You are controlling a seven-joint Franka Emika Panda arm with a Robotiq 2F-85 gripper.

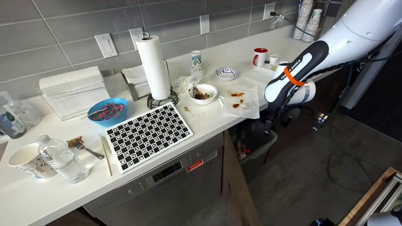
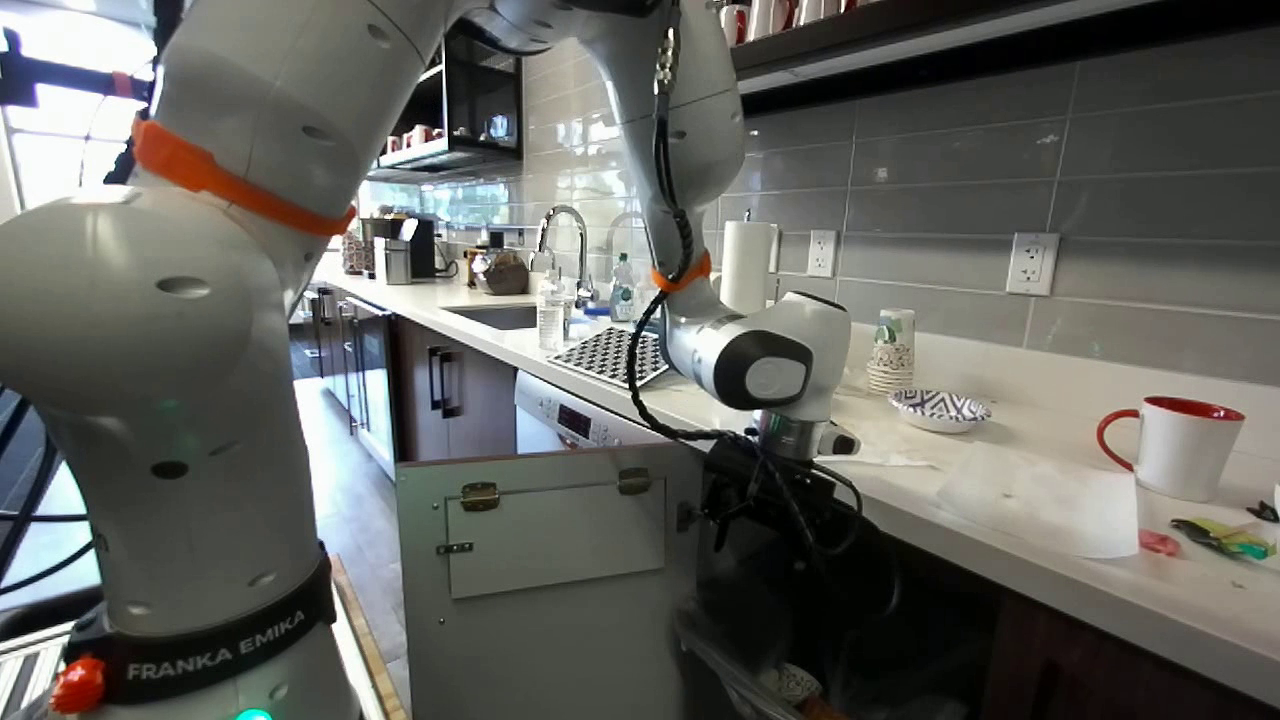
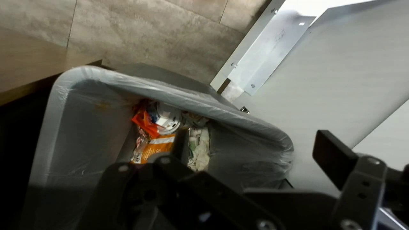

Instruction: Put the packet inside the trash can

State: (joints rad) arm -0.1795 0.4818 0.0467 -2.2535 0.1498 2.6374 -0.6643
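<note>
The trash can (image 3: 191, 99) is a dark grey bin with a clear liner, below the worktop. It also shows in both exterior views (image 1: 261, 151) (image 2: 728, 675). My gripper (image 3: 257, 148) is open above it, with nothing between its fingers. In the wrist view, one finger overlaps the bin's contents and the other overlaps the pale door panel. Inside the can lie an orange packet (image 3: 156, 148), a red-orange wrapper (image 3: 145, 121), a white lid (image 3: 169, 119) and crumpled paper. A small green-yellow wrapper (image 2: 1225, 535) lies on the worktop. I cannot tell which of these is the task's packet.
An open cabinet door (image 2: 550, 560) stands beside the can. The white worktop's front edge (image 2: 960, 540) is close to the wrist. On the worktop are stained paper (image 1: 248, 110), a food bowl (image 1: 203, 100), a patterned bowl (image 1: 226, 73) and a red-white mug (image 2: 1188, 455).
</note>
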